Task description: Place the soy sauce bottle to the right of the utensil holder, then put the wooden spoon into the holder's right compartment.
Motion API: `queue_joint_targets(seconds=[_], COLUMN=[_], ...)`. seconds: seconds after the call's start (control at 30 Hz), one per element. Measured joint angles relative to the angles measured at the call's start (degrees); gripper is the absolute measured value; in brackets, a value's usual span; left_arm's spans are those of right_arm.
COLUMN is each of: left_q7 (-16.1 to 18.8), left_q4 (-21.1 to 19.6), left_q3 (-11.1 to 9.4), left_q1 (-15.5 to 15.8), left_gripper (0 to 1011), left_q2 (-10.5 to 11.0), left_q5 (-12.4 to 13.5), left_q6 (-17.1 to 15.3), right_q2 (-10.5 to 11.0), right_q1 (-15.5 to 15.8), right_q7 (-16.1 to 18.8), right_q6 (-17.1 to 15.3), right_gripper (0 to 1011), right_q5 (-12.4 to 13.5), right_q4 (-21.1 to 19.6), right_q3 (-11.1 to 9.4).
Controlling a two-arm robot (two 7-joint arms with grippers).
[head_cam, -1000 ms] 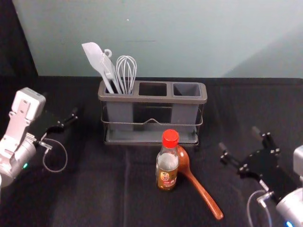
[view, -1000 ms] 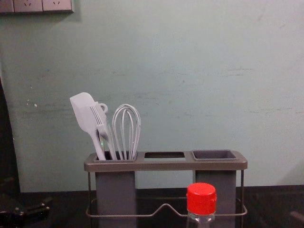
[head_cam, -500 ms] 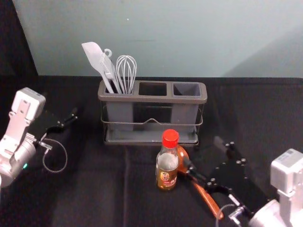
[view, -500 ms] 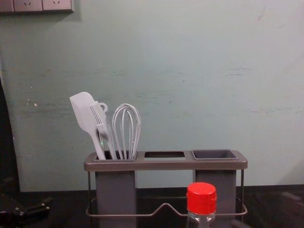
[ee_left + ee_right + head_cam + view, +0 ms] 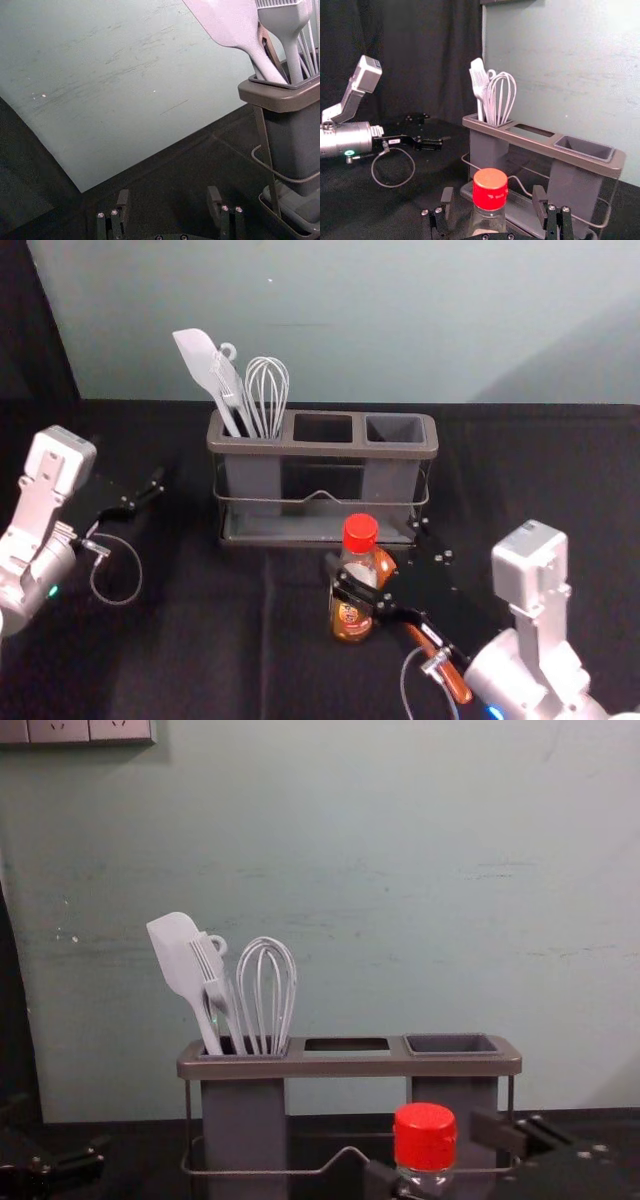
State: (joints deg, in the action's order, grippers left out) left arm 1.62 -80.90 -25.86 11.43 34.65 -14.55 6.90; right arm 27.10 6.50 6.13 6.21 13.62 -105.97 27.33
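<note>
Right gripper (image 5: 493, 194) has swung in from the right since 0.5 s ago, now at the soy sauce bottle (image 5: 359, 568); its 2 fingers are apart, 1 either side of the bottle, no grip visible. Bottle upright, in front of utensil holder (image 5: 320, 449), so step 1 looks at the pre-grasp stage; closing, then a move right, should follow. Wooden spoon (image 5: 453, 680) lies beside the bottle, partly under the right arm, could get nudged. Right compartment (image 5: 394, 428) empty. Left gripper (image 5: 169, 194) parked at left, fingers spread, holding 0 items. Red-yellow label (image 5: 350, 617) on bottle, brand unreadable.
</note>
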Motion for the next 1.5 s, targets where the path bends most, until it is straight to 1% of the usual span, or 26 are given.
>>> queue_joint_targets(seconds=[0.27,0.5,0.6,0.63,0.67,0.73,0.77,0.83,0.93,0.97,1.0,1.07,1.17,1.27,1.5], left_q7=[0.0,0.0,0.0,0.0,0.0,0.0,0.0,0.0,0.0,0.0,0.0,0.0,0.0,0.0,0.0], left_q4=[0.0,0.0,0.0,0.0,0.0,0.0,0.0,0.0,0.0,0.0,0.0,0.0,0.0,0.0,0.0], left_q3=[0.0,0.0,0.0,0.0,0.0,0.0,0.0,0.0,0.0,0.0,0.0,0.0,0.0,0.0,0.0], left_q1=[0.0,0.0,0.0,0.0,0.0,0.0,0.0,0.0,0.0,0.0,0.0,0.0,0.0,0.0,0.0], left_gripper=[1000,1000,1000,1000,1000,1000,1000,1000,1000,1000,1000,1000,1000,1000,1000], left_q2=[0.0,0.0,0.0,0.0,0.0,0.0,0.0,0.0,0.0,0.0,0.0,0.0,0.0,0.0,0.0], left_q5=[0.0,0.0,0.0,0.0,0.0,0.0,0.0,0.0,0.0,0.0,0.0,0.0,0.0,0.0,0.0], left_q6=[0.0,0.0,0.0,0.0,0.0,0.0,0.0,0.0,0.0,0.0,0.0,0.0,0.0,0.0,0.0], right_q2=[-2.4,-4.2,-4.8,-5.1,-5.2,-5.5,-5.6,-5.7,-6.1,-6.2,-6.3,-6.5,-6.8,-7.0,-7.1], right_q1=[-2.0,-2.6,-2.4,-2.3,-2.2,-2.0,-1.9,-1.8,-1.6,-1.5,-1.5,-1.3,-1.1,-0.8,0.3], right_q7=[1.5,3.2,3.6,3.8,3.8,3.9,3.9,4.0,4.3,4.4,4.4,4.7,4.9,5.1,5.7], right_q6=[-0.6,-0.4,-0.1,0.0,0.0,0.1,0.1,0.1,-0.3,-0.4,-0.4,-0.6,-0.7,-0.9,-0.8], right_gripper=[1002,995,932,890,890,840,787,751,633,625,575,537,409,381,381], right_q5=[-0.8,0.0,0.1,0.2,0.2,-0.1,-0.2,-0.4,-0.9,-1.0,-1.0,-1.3,-1.5,-1.9,-2.2], right_q4=[1.9,3.3,3.5,3.5,3.5,3.5,3.5,3.4,3.3,3.3,3.3,3.3,3.0,2.5,0.3], right_q3=[0.2,-0.5,-0.9,-1.2,-1.3,-1.6,-1.7,-1.8,-2.2,-2.2,-2.3,-2.6,-3.0,-3.4,-4.6])
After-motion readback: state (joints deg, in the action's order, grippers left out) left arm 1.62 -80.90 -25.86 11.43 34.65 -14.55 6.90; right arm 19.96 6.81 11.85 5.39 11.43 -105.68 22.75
